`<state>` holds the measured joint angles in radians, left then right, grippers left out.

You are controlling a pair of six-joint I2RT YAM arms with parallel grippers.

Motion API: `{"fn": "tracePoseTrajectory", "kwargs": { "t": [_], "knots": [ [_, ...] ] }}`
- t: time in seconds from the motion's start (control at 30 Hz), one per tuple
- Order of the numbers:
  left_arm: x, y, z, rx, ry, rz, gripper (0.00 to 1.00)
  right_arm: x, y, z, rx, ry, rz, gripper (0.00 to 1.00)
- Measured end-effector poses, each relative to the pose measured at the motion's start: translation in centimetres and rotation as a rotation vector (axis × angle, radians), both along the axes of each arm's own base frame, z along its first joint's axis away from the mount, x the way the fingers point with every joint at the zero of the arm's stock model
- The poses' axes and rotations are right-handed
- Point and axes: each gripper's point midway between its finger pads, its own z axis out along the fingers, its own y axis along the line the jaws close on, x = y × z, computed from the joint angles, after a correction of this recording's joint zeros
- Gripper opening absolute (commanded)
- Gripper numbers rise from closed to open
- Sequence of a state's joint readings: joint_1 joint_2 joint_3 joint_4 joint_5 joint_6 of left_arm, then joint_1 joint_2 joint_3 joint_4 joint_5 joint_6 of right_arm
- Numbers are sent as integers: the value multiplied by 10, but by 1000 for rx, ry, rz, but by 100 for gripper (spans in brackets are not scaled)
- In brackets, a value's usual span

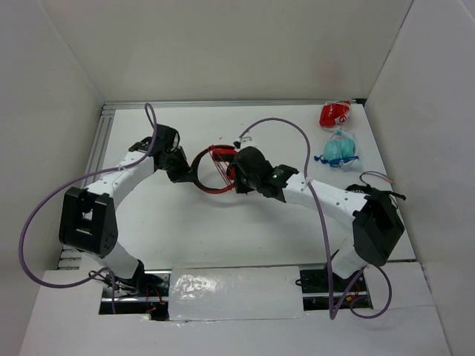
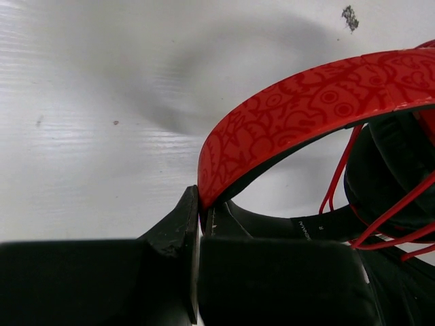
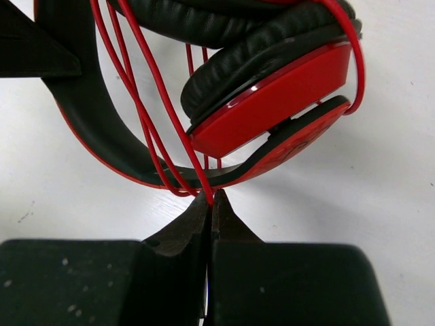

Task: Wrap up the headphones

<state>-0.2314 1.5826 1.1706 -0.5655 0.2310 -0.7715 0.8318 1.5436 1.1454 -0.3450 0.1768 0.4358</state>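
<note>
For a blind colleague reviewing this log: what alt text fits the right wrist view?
The right tool pinches the thin red cable between its closed tips. Beyond it are the red headphones with black ear pads, several cable strands crossing the headband, over a white table.

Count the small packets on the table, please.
2. The red packet lies near the far right corner; the teal packet lies just in front of it. Others could be hidden.

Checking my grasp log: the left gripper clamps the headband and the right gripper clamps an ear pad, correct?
No: the right gripper clamps the red cable, not an ear pad (right wrist view). The left gripper does clamp the headband.
</note>
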Motion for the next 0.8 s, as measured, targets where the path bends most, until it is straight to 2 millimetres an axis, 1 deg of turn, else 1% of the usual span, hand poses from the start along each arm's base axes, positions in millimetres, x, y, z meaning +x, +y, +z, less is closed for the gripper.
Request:
{"fn": "tracePoseTrajectory", "kwargs": {
  "t": [0.1,0.2,0.27,0.33,0.43,0.57,0.63,0.73,0.8],
  "knots": [
    [-3,-14,-2,-1,2,-21,0,-6,-11,-6,-5,2,-29,0],
    [-3,-33,-12,-8,32,-43,0,-10,-24,-12,-9,20,-81,0],
    [0,-46,-19,-10,56,-59,0,-14,-37,-22,-6,46,-127,3],
    [4,-66,-26,-14,81,-93,0,-17,-54,-34,4,77,-185,5],
    [10,-101,-35,-18,104,-141,0,-21,-85,-44,35,106,-278,7],
    [19,-156,-38,-41,99,-218,0,-24,-131,-50,101,124,-405,9],
    [23,-181,-39,-54,91,-253,0,-25,-150,-50,132,122,-457,11],
    [31,-216,-42,-77,88,-290,0,-25,-180,-55,167,123,-542,12],
    [39,-236,-43,-93,79,-307,0,-21,-196,-59,186,138,-589,12]
  ]
}}
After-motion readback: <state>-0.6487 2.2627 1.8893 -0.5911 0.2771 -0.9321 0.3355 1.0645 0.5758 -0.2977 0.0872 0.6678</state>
